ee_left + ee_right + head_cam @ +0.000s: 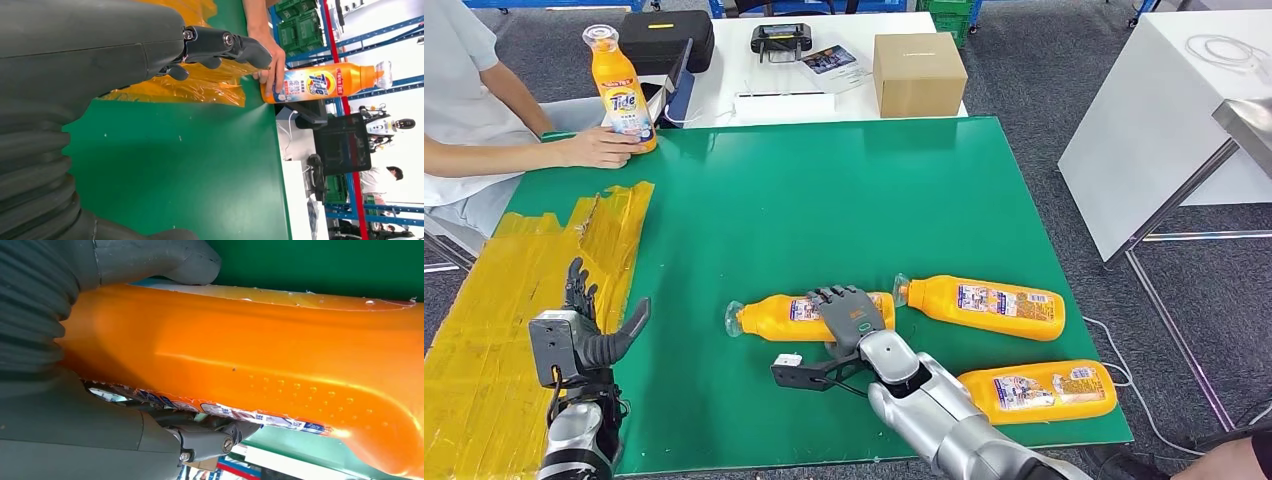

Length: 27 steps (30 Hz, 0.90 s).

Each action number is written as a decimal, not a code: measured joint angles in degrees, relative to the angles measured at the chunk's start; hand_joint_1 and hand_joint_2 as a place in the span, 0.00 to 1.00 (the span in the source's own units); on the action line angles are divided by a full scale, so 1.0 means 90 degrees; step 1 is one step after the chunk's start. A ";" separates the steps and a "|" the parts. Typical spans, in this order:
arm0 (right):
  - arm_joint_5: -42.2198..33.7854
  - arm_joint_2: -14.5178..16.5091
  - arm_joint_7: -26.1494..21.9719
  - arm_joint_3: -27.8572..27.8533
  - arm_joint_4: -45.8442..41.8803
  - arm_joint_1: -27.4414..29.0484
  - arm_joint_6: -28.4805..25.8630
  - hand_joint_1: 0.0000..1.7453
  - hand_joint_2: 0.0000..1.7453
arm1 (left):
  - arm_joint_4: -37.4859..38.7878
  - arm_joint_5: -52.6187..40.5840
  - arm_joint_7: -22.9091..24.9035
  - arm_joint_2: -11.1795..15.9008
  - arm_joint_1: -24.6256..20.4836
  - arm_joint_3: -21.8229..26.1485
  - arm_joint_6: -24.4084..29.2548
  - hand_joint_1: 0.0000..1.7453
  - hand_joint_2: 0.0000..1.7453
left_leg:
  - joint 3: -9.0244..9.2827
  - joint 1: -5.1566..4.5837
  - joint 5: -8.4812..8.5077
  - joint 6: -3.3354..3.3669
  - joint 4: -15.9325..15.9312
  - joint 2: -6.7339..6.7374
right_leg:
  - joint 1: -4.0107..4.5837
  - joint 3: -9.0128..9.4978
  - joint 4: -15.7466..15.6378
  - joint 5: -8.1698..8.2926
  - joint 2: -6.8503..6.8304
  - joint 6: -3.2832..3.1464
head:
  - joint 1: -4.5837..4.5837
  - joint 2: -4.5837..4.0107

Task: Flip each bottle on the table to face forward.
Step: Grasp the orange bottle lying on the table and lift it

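Three orange bottles lie flat on the green mat [824,200] near its front right. My right hand [852,312] is wrapped over the left one [769,318], gripping its body; the right wrist view shows the thumb [165,260] and the fingers [210,437] on opposite sides of that bottle [280,360]. A second bottle [989,305] lies just right of it, a third [1039,390] at the front right edge. My left hand [589,335] hovers open over the mat's front left, holding nothing. A fourth orange bottle [622,88] stands upright at the far left, held by a person's hand [599,148].
Crumpled yellow film [534,270] covers the table's left side. Behind the mat a white table carries a cardboard box [918,72], a black case [666,38] and a small device [781,38]. Another white table [1164,120] stands to the right. A person [464,110] sits at far left.
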 joint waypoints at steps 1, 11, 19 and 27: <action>-0.0015 -0.0004 -0.0018 0.0001 0.0037 -0.0032 0.0015 1.00 1.00 | 0.0001 0.0000 0.0001 -0.0002 -0.0008 0.0002 -0.0001 0.00 1.00 | 0.0001 0.0000 0.0000 0.0000 0.0000 0.0000 | 0.0000 0.0001 0.0000 0.0000 0.0000 0.0000 | -0.0001 0.0000; -0.0219 -0.0004 -0.0076 0.0047 0.0231 -0.0174 -0.0103 1.00 1.00 | 0.0006 0.0000 0.0022 -0.0009 -0.0050 0.0018 0.0002 0.00 1.00 | 0.0003 0.0000 0.0000 0.0000 0.0000 0.0000 | 0.0000 0.0004 0.0000 0.0000 -0.0003 0.0000 | -0.0001 0.0000; -0.0550 0.0002 -0.0205 -0.0032 0.0081 0.0043 -0.0985 1.00 1.00 | -0.0015 -0.0012 0.0053 -0.0014 -0.0028 0.0021 -0.0030 0.00 1.00 | -0.0002 -0.0001 0.0000 0.0000 0.0000 -0.0001 | 0.0000 0.0002 0.0000 0.0000 -0.0005 0.0000 | 0.0001 0.0000; -0.0792 -0.0021 -0.0425 -0.0425 -0.0840 0.0647 -0.1441 1.00 1.00 | -0.0243 -0.0087 0.0118 -0.0072 0.0089 -0.0058 -0.0124 0.00 1.00 | -0.0035 0.0001 -0.0001 0.0000 0.0000 -0.0002 | 0.0001 -0.0032 0.0001 -0.0003 -0.0005 0.0004 | 0.0001 0.0000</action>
